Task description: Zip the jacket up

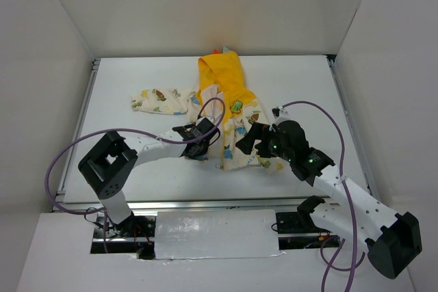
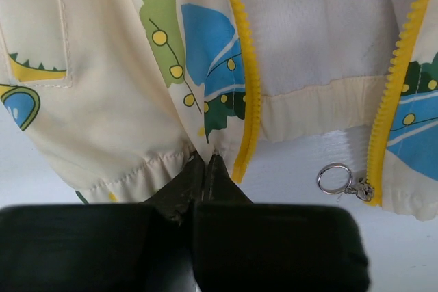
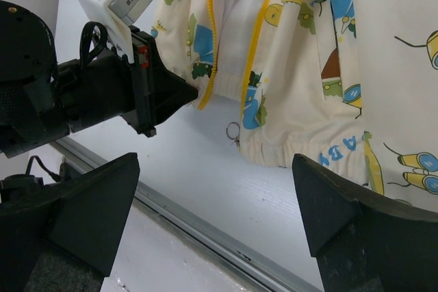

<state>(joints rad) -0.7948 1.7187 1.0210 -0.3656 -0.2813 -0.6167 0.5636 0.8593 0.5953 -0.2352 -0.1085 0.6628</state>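
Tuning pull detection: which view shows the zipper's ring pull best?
Left wrist: the ring pull is large and sharp, lying on the table beside the jacket hem. Right wrist shows it small but whole. Top external: too small to make out.

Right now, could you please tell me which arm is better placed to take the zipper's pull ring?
Likely right: the right gripper is open near the pull ring; the left gripper is shut on the jacket hem.

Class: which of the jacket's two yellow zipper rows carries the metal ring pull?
The zipper row farther from the shut left gripper; the near row is bare.
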